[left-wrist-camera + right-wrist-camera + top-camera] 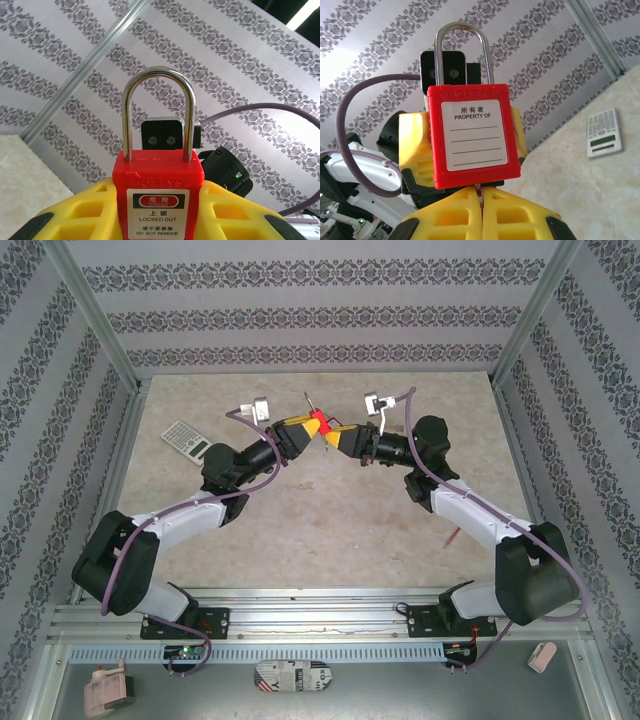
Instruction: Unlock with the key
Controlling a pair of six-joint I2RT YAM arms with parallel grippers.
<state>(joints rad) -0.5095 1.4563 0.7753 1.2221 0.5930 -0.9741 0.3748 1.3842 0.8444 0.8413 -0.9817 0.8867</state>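
Observation:
A red padlock [319,424] with a steel shackle hangs in mid-air above the table's middle, between both arms. My left gripper [159,210] is shut on the padlock [159,195] body, its yellow fingers [95,212] on either side, the "LOCKED OUT" label facing the camera. The shackle [159,80] stands closed in the body. My right gripper [481,200] is shut on the key [480,192], a thin metal blade pinched between its yellow fingers [520,215]. The blade runs up into the bottom of the padlock [472,135].
A grey calculator [186,439] lies on the table at the back left, also visible as the calculator [604,133]. Patterned walls and metal posts enclose the table. A purple cable [350,125] loops beside the left arm.

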